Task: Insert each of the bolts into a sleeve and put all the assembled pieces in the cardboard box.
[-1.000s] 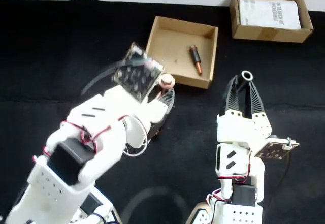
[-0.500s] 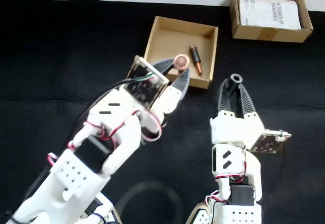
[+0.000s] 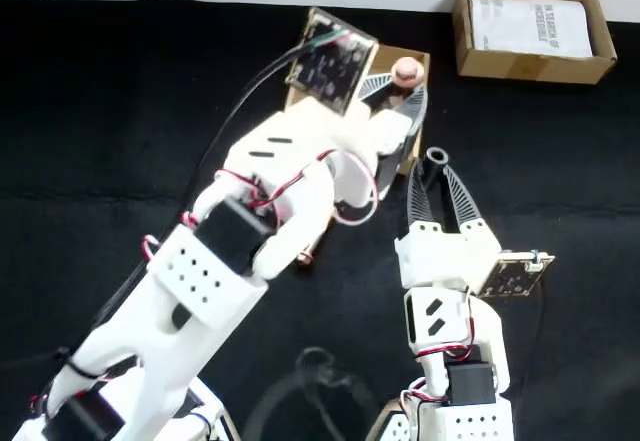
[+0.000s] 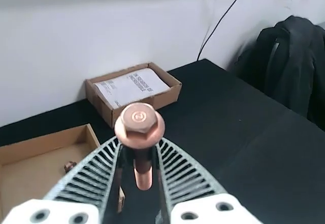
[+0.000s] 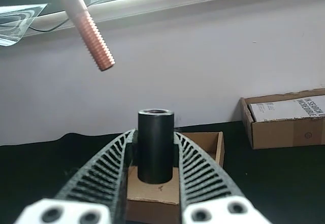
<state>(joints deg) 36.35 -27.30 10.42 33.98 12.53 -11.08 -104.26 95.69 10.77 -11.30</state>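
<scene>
Counted: one copper bolt (image 4: pixel 139 128), pinched head-up between the left jaws with its shank running down between them; one black sleeve (image 5: pixel 155 145), gripped upright between the right jaws, open end up. Bolt's threaded tip noted above the right jaws and off to one side of the sleeve, apart from it, not inserted. Two boxes beyond both jaws: one open cardboard box (image 5: pixel 217 141) behind the sleeve with one small piece (image 4: pixel 69 166) inside, one further box (image 3: pixel 530 63) holding printed paper.

Seen on a white sheet (image 4: pixel 129 87) inside the shallow carton (image 4: pixel 157 98), just beside the cardboard box (image 4: pixel 45 141): dark printed lines, too small to make out.
</scene>
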